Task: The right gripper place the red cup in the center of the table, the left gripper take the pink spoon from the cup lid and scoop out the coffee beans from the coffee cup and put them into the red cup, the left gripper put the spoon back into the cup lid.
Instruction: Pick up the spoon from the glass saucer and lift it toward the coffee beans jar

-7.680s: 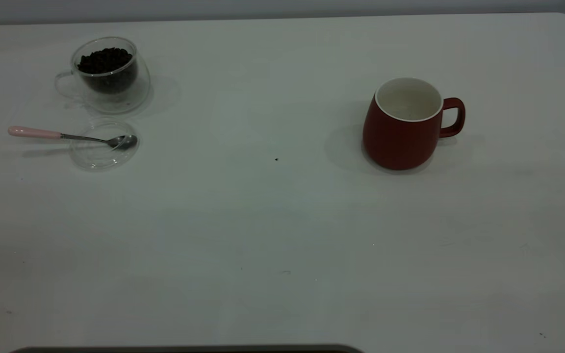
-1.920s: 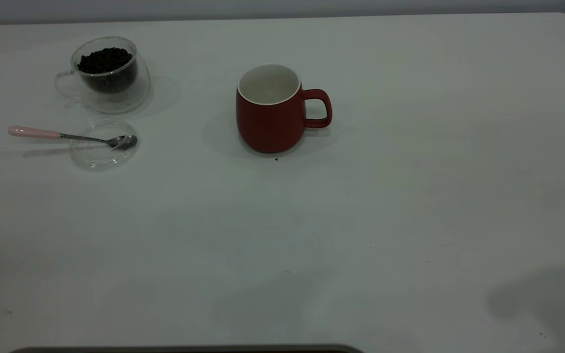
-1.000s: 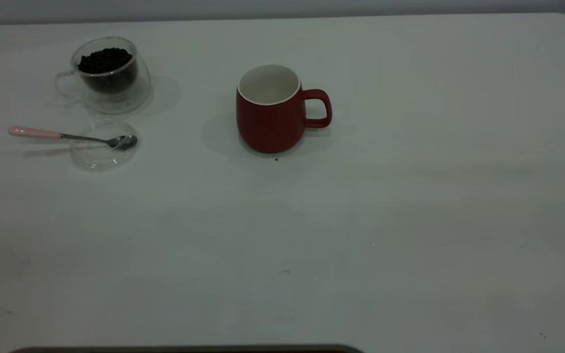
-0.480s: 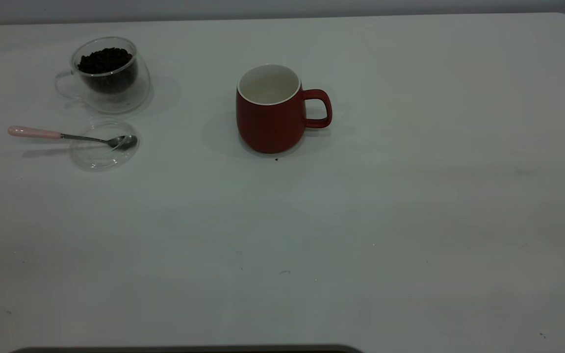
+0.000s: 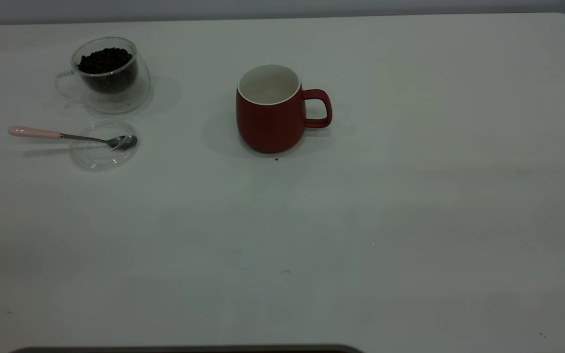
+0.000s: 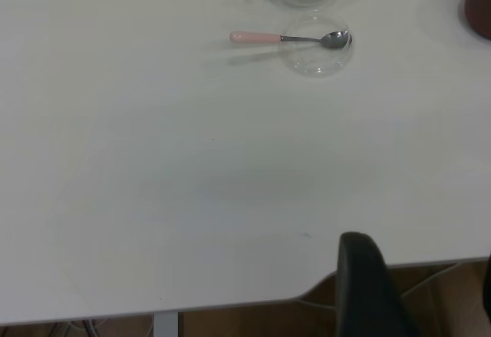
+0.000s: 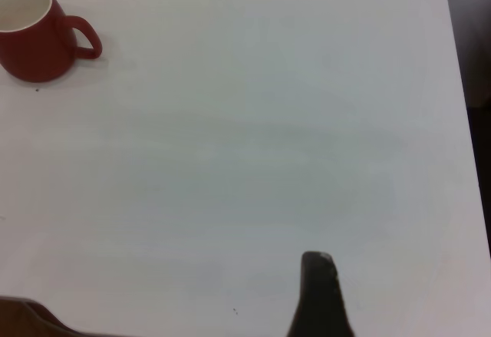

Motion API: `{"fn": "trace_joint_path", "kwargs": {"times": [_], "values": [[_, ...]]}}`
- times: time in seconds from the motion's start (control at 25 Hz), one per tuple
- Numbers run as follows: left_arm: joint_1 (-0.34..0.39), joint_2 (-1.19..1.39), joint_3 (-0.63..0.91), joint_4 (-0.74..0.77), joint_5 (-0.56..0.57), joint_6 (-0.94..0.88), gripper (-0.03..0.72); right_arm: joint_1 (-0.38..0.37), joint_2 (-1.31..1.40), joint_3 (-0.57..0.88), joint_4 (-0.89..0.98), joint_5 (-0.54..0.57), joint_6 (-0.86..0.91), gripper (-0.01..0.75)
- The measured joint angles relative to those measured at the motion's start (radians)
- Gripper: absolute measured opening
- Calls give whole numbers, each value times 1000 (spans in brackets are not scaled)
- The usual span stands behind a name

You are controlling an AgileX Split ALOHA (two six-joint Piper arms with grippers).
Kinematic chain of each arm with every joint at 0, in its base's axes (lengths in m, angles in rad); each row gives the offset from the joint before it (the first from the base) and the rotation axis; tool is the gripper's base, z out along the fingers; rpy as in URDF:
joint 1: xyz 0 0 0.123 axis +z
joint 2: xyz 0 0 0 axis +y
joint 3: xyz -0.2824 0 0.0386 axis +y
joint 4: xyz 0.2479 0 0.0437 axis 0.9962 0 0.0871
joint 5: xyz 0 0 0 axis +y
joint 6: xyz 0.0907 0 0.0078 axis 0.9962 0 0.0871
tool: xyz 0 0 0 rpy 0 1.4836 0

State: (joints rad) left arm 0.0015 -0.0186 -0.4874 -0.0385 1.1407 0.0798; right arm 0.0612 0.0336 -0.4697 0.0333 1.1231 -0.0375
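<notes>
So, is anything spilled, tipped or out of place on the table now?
Nothing stands out. The red cup and coffee cup stand upright, the beans are inside the coffee cup, and the spoon lies across the lid.

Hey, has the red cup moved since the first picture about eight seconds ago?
Yes. The red cup moved left toward the table's middle, closer to the coffee cup, which stayed put. It now stands upright just behind a small dark speck.

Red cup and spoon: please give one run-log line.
red cup: centre, empty | pink spoon: on cup lid | coffee beans: in coffee cup
</notes>
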Motion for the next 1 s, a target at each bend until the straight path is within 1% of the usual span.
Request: {"fn": "trace_joint_path", "kwargs": {"times": [0.2,0.28,0.4,0.64,0.76,0.84,0.92,1.0], "values": [[0,26,-6,0,-18,-12,424,0,0,0,0,0,1,590],[0,90,-18,0,-70,-48,424,0,0,0,0,0,1,590],[0,258,-33,1,-164,-116,424,0,0,0,0,0,1,590],[0,650,-80,3,-357,-150,424,0,0,0,0,0,1,590],[0,840,-118,6,-464,-196,424,0,0,0,0,0,1,590],[0,975,-152,39,-532,-232,424,0,0,0,0,0,1,590],[19,1100,-209,77,-558,-255,424,0,0,0,0,0,1,590],[62,1216,-270,109,-559,-264,424,0,0,0,0,0,1,590]]}}
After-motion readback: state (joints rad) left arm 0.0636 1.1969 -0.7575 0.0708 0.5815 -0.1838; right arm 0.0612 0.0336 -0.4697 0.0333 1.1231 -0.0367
